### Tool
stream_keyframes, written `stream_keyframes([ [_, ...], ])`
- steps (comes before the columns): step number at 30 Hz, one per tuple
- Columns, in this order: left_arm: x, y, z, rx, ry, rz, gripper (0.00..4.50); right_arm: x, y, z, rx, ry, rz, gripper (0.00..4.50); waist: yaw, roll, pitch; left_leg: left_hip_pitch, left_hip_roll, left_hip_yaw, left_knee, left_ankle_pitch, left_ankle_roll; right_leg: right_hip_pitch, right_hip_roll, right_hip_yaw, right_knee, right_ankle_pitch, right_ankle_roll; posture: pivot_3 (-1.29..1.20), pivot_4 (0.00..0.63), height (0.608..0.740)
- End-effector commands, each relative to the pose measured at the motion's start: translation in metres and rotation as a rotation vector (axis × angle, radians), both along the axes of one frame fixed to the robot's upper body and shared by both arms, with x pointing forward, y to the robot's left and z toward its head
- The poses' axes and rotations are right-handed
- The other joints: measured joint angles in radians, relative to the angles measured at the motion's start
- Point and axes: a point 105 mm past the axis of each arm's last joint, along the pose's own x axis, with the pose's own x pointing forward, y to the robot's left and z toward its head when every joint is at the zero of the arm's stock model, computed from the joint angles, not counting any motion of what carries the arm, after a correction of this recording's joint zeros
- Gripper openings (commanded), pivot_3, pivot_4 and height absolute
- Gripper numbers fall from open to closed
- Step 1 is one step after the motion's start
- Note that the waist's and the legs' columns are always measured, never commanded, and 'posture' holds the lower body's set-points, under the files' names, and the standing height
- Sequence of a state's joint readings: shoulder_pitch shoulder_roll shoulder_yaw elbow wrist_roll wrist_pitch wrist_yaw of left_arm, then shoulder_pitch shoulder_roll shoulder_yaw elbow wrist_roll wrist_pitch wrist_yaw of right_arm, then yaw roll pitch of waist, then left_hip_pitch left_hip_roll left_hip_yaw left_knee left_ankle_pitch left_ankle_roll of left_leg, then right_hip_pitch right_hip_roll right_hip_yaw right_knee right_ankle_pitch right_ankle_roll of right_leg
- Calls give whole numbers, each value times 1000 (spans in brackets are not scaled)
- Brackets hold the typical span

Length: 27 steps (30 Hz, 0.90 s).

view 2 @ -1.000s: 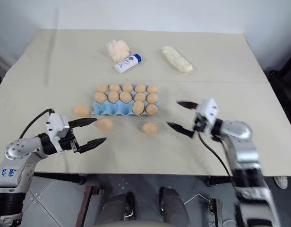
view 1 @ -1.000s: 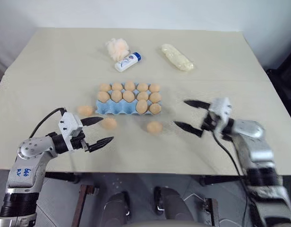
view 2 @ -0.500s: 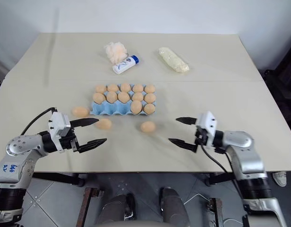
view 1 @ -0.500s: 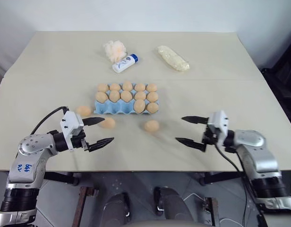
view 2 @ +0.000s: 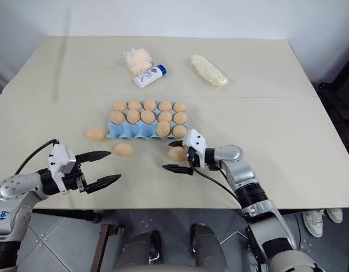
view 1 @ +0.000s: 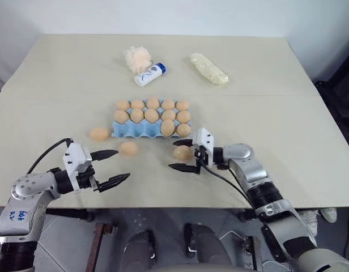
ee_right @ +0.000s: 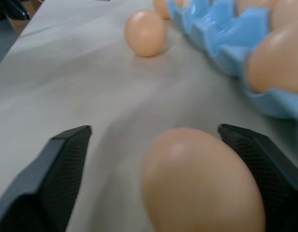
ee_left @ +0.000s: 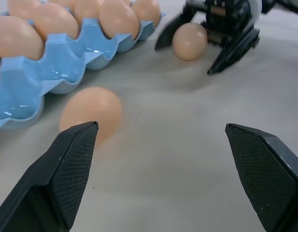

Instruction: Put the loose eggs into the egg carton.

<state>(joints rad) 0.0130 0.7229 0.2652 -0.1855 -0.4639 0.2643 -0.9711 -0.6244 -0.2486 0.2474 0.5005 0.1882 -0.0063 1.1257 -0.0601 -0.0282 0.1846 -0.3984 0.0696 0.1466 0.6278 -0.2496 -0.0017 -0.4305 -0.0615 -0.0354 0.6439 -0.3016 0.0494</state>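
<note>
Tan egg (view 1: 183, 152) sits between spread right gripper (view 1: 183, 154) fingers | close gently at its widest part | left gripper (view 1: 110, 166) spread, empty | carton (view 1: 141, 130) just beyond

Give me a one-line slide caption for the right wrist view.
Right end effector straddles a loose egg on the table beside the blue egg carton, fingers not yet touching it.

Table (view 1: 61, 73): beige top, wide and flat; landmark for all items below.
Puff (view 1: 136, 57): pale, fluffy, peach-tinted; toward the table's far edge, left of centre.
Bottle (view 1: 149, 74): white with blue cap, lying on its side; touching or just beside the puff, on its right and nearer side.
Bag (view 1: 209, 68): cream, lumpy, elongated; lying aslant right of the bottle, apart from it.
</note>
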Motion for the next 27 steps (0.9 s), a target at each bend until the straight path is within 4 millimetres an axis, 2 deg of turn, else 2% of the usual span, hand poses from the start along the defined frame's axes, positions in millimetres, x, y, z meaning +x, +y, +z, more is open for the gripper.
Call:
stream_keyframes([
  [1, -2, 8, 15, -9, -69, 53, 4500, -1, 9, 18, 55, -70, 33, 3207, -1, 0, 0, 0, 0, 0, 0, 0, 0, 0, 0, 0, 0, 0, 0, 0, 150, 740],
  [3, -3, 18, 16, -18, -77, 107, 4500, -6, 16, 30, 73, -87, 70, 2549, -3, 0, 0, 0, 0, 0, 1, -2, -4, 0, 0, 0, 0, 0, 0, 0, 150, 740],
  [8, -7, 33, 10, -19, -68, 188, 4500, -6, 42, 67, 158, -108, 129, 2549, -12, 0, 0, 0, 1, 0, 1, -2, -5, 0, -1, -1, 1, 0, -1, 0, 150, 740],
  [13, -7, 29, 7, -29, -64, 195, 4500, 14, 71, 92, 155, -177, 112, 2549, -25, 0, 0, 1, 1, -1, 0, -2, -6, 0, -1, -3, 2, -1, -2, 0, 150, 740],
  [16, -6, 28, 7, -36, -65, 193, 4500, 30, 85, 97, 133, -191, 57, 2549, -26, 0, 0, 1, 1, -1, -1, -2, -7, 0, -1, -4, 2, -1, -2, 0, 150, 740],
  [19, -6, 27, 6, -41, -65, 194, 4500, 43, 95, 93, 103, -207, -9, 2549, -27, 0, 0, 0, 1, -1, -1, -3, -8, -1, -2, -5, 2, -1, -2, 0, 150, 740],
  [22, -6, 25, 6, -43, -66, 193, 4500, 49, 99, 91, 83, -240, -41, 2549, -27, 0, 0, -3, 2, -1, -1, -3, -8, -4, -2, -7, 1, -1, -3, 0, 150, 740],
  [25, -6, 25, 6, -48, -69, 198, 4500, 49, 104, 95, 127, -196, -42, 3125, -27, 0, 0, -7, 2, -1, 0, -1, -5, -8, -2, -7, 2, -1, -3, 0, 150, 740],
  [27, -7, 28, 6, -51, -69, 210, 4500, 44, 101, 103, 168, -206, 3, 3746, -27, 0, 0, -7, 3, -1, -1, -1, -5, -9, -1, -8, 2, -1, -3, 0, 150, 740],
])
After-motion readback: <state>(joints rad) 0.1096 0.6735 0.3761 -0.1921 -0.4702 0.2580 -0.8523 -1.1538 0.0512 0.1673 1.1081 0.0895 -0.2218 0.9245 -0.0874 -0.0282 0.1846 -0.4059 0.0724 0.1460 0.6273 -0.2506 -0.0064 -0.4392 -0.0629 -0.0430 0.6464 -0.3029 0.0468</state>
